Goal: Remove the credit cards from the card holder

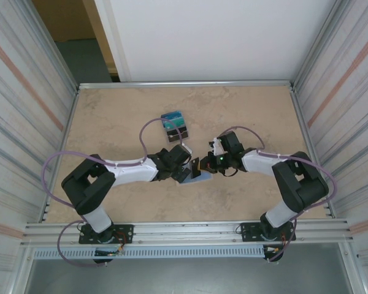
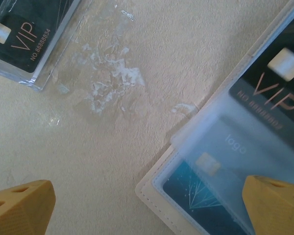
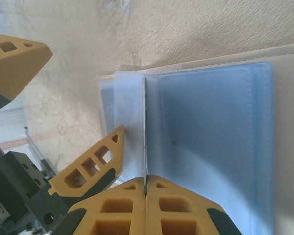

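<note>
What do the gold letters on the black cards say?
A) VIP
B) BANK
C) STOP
A: the black card at the holder reads VIP, and so does the other black card lying apart from it.

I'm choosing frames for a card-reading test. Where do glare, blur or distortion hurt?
Left wrist: white glints on the clear plastic; the top-left VIP card is sharp, the second VIP card, in the holder, soft; the frosted pocket hazes the teal card. Right wrist: pale wash at left; the sheet the right gripper pinches is edge-on. Top external: walls splay outward, cards tiny.
</note>
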Robot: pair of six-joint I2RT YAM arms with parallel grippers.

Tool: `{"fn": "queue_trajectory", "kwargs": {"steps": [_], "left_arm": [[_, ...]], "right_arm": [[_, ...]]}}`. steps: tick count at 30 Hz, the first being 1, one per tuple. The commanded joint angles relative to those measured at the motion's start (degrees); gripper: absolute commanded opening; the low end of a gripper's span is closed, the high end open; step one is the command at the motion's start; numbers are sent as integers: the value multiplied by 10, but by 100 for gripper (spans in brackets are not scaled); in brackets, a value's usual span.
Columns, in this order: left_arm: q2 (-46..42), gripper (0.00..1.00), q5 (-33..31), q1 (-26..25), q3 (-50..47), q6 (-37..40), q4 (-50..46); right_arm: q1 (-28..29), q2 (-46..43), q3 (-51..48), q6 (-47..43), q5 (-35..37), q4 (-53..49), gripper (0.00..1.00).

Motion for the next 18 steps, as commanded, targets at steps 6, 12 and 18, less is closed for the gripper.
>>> {"fn": "queue_trajectory", "kwargs": {"steps": [6,12,18], "left_arm": [[-106,99,-4,-5,9,8,-43],[-176,98,-2,0,13,10,-43],[-236,97,104,37,0,12,5]], "right_arm": [[3,-99,38,-82,69,-127,2],[16,-180,50,-143,119,-165,1],[42,-236,67,-201,140,-163,1]]}}
